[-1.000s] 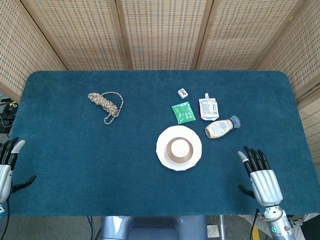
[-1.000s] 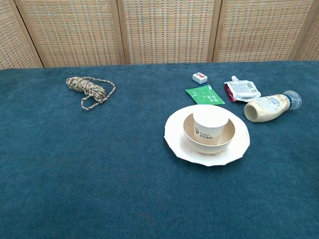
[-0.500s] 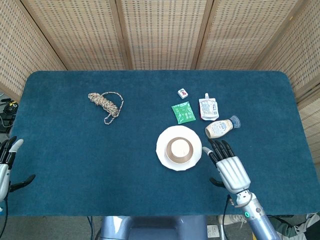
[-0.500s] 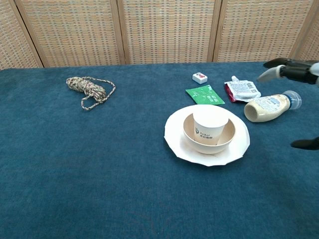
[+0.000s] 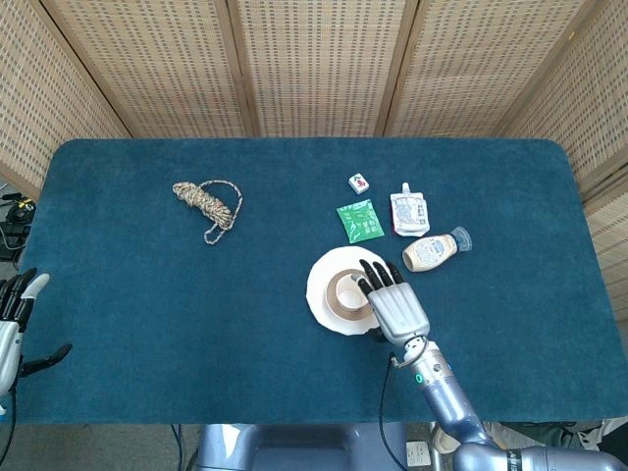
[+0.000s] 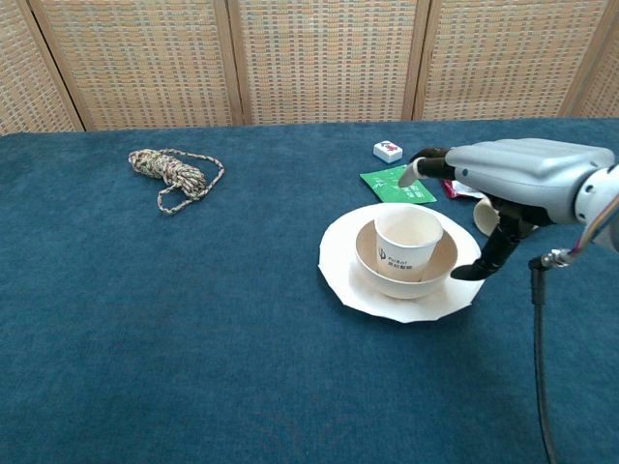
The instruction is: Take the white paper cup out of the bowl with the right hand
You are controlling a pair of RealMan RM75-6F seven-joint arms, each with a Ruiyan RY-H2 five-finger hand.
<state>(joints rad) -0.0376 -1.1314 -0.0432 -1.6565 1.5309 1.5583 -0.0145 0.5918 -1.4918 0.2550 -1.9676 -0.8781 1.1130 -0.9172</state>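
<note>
The white paper cup (image 6: 408, 239) stands upright in a tan bowl (image 6: 401, 274) on a white plate (image 6: 339, 267) right of the table's middle. My right hand (image 6: 513, 179) hovers just right of the cup, its fingers spread and reaching above the rim, its thumb hanging beside the bowl. It holds nothing. In the head view this right hand (image 5: 392, 304) covers the right side of the plate (image 5: 321, 285) and part of the cup (image 5: 345, 291). At the table's near left edge my left hand (image 5: 14, 319) stays open with nothing in it.
Behind the plate lie a green packet (image 5: 360, 220), a mahjong tile (image 5: 359, 182), a white and red pouch (image 5: 409, 212) and a sauce bottle (image 5: 432, 251) on its side. A coiled rope (image 5: 208, 203) sits at the far left.
My right hand has swept left from the near right edge of the table to the plate and now hangs over the right side of the bowl. The cup and the left hand have not moved.
</note>
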